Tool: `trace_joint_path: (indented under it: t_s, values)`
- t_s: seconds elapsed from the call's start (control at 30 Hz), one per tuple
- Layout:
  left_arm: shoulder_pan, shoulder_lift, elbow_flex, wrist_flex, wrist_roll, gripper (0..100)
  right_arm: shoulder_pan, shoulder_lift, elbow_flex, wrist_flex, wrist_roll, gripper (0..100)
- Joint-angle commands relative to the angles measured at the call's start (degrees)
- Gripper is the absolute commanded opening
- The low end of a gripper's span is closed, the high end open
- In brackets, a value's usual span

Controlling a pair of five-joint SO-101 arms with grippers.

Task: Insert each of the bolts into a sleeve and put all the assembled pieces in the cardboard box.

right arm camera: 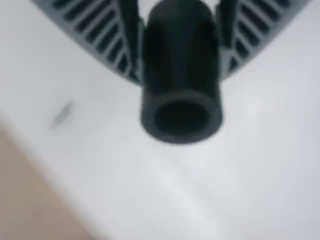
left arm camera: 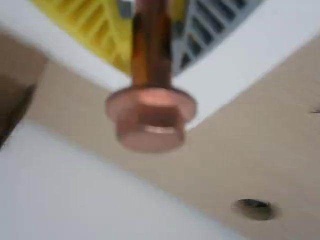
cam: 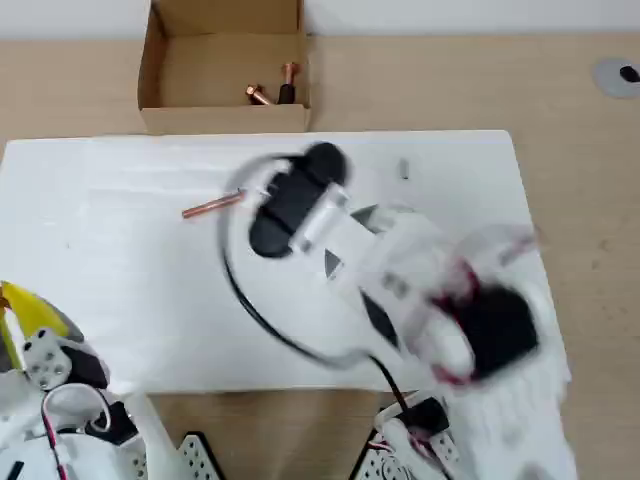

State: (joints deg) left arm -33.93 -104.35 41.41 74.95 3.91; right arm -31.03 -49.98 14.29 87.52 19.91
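Copper bolt, gripped by its shank in your left pincer, head free. Your right pincer is pinched on a black sleeve above the white mat. Bring them together off-axis and the bolt could jam at the sleeve's mouth or twist loose. A careless sweep could also knock the spare bolt lying on the mat, short of the cardboard box.

A robotics lab or office workstation, seen from above: a light-brown wooden desk has a round grey cable grommet set into its top, as office furniture does. A flat white sheet covers the work area, with a small open brown cardboard box just beyond its far edge. A white plastic robot arm extends over the sheet, and a second white robot arm stands at the near edge.
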Motion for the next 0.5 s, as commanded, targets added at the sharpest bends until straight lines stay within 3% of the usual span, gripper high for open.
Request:
trace_joint_path:
  t_s: [0.0,0.1,0.23,0.33,0.47]
  values:
    - [9.93,0.04,4.22,-8.62,7.56,1,1.01,-5.58,17.19,-15.82,-1.41,1.0]
    - [22.51,0.04,10.55,-16.35,6.42,1,-2.15,-5.67,31.87,-27.34,-0.79,1.0]
    - [34.37,0.04,19.43,-29.98,-0.88,1,-10.68,-5.58,40.75,-41.32,-0.79,1.0]
    - [36.57,0.04,21.63,-35.16,-4.13,1,-12.7,-5.49,41.36,-47.3,-1.14,1.0]
    - [36.66,0.04,21.54,-35.43,-4.4,1,-12.35,-5.76,41.01,-52.66,-1.14,1.0]
